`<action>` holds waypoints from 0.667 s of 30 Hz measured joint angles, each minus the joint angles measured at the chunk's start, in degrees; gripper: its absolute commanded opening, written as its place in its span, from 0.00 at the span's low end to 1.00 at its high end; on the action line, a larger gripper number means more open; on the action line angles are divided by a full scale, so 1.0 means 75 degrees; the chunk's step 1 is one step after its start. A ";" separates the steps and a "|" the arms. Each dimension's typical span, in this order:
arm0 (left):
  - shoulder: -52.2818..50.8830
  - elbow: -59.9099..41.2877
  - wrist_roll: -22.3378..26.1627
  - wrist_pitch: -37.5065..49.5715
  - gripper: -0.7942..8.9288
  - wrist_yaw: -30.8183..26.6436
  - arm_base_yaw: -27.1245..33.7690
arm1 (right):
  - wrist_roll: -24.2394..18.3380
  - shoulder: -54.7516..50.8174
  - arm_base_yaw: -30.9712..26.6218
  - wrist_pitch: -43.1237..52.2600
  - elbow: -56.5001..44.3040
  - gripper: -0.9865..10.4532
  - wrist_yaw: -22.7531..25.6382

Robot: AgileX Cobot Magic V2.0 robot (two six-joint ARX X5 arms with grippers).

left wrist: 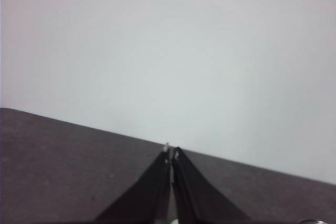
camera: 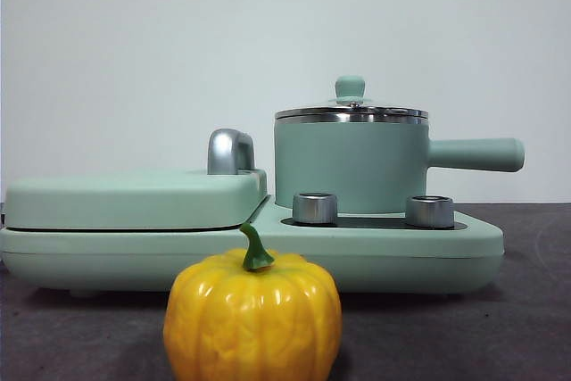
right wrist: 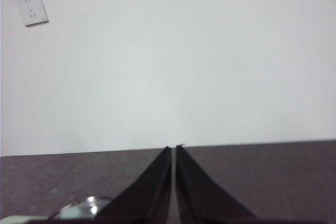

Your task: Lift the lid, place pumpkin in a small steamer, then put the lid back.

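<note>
The small steamer stands on the right side of a mint-green cooking base, its long handle pointing right. The lid sits flat on the steamer's steel rim, so nothing inside the pot can be seen. The pumpkin rests on the dark counter in front of the base, well apart from the pot. Left of the pot lies the flat griddle cover. The left gripper and the right gripper hang clear of everything, fingers clenched together and holding nothing.
</note>
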 measured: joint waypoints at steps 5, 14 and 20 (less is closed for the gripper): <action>0.0947 0.0606 0.0507 0.0003 0.09 0.0012 -0.0017 | -0.0373 0.0877 0.0000 -0.0020 0.0758 0.10 -0.0364; 0.2725 0.1626 0.1483 -0.0621 0.09 0.0647 -0.0277 | -0.1291 0.2492 0.0108 -0.0985 0.1749 0.10 -0.1151; 0.3719 0.2250 0.2186 -0.1271 0.09 0.1201 -0.0723 | -0.2270 0.2940 0.0423 -0.1848 0.1990 0.10 -0.1160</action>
